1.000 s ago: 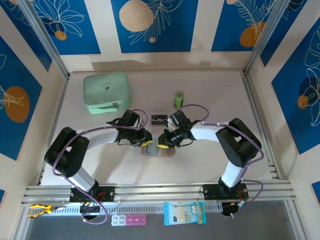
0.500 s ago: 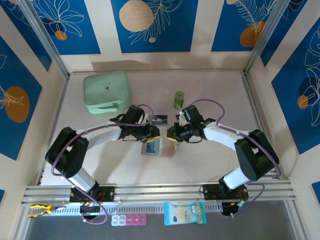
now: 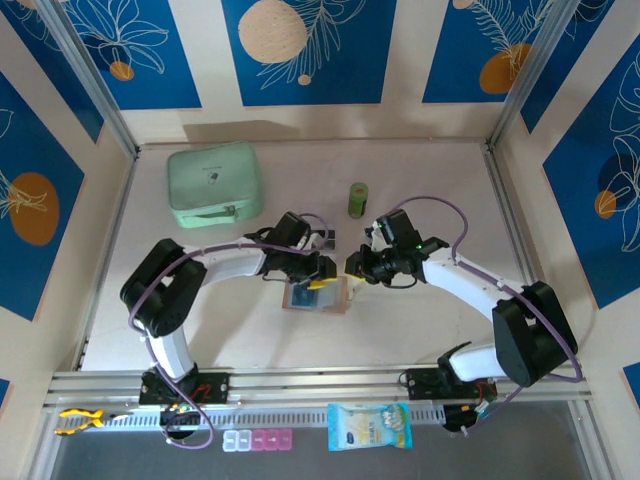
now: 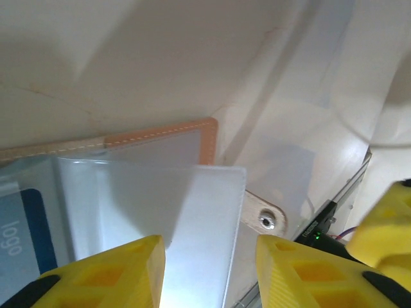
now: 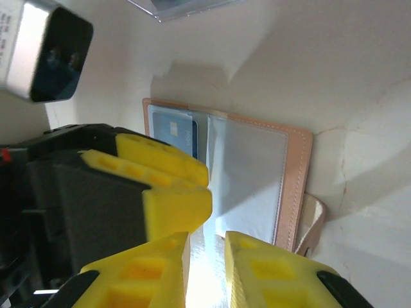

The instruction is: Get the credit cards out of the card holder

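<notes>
My left pincer (image 4: 210, 251) stands spread, its two yellow fingers apart above a pale translucent sleeve (image 4: 192, 212) of the card holder (image 4: 164, 136), and the gap between them is free. My right pincer (image 5: 207, 247) is drawn to a narrow slit just beside the holder's right-hand page. White glare fills that slit, so I cannot tell whether it grips anything.

The card holder lies open and flat near the middle of the table (image 3: 430, 190), between my two wrists, with a tan stitched border around greyish pockets. One blue credit card (image 5: 177, 131) sits in its left pocket; in my left wrist view its printing reads "logo" and the frame edge cuts it off. I cannot make out whether more cards sit behind it. A snap tab (image 5: 312, 226) pokes out at the right edge. From above, my left fingers cover part of the holder, and my left arm hides part of the clear box (image 3: 322, 238) behind it.

The table is pale and matte. A mint-green case (image 3: 214, 183) sits at the back left, a green cylinder (image 3: 357, 198) near back centre. The walls (image 3: 300, 50) carry blue panels with white leaf drawings and orange discs
</notes>
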Controlling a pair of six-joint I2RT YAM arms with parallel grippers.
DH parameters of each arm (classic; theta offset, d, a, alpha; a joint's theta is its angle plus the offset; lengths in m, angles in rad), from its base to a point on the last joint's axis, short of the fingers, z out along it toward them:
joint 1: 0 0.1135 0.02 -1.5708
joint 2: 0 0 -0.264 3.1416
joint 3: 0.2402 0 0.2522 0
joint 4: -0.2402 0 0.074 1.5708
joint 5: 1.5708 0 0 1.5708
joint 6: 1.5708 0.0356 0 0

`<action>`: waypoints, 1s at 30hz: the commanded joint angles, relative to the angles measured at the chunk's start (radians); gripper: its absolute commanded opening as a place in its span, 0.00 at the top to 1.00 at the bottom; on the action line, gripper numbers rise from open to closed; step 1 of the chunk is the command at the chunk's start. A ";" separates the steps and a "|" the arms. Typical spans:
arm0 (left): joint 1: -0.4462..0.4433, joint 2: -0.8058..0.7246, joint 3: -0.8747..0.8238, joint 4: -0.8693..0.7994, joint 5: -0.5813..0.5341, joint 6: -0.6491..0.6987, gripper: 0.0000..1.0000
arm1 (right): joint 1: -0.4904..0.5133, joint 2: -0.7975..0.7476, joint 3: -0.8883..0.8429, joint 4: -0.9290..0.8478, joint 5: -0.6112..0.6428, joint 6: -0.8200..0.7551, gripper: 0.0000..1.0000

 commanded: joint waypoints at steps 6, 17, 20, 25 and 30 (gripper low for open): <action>-0.005 -0.009 0.006 0.031 0.017 0.003 0.51 | 0.036 0.013 0.012 -0.019 -0.011 -0.001 0.77; 0.101 -0.170 -0.083 -0.054 -0.098 0.051 0.58 | 0.134 0.179 0.075 0.006 -0.037 0.008 0.77; 0.140 -0.202 -0.123 -0.072 -0.100 0.067 0.57 | 0.157 0.234 0.099 -0.004 -0.006 0.003 0.77; 0.185 -0.241 -0.192 -0.075 -0.098 0.072 0.57 | 0.162 0.308 0.124 -0.019 0.035 -0.022 0.77; 0.198 -0.253 -0.238 -0.065 -0.102 0.067 0.58 | 0.162 0.353 0.142 -0.020 0.051 -0.051 0.77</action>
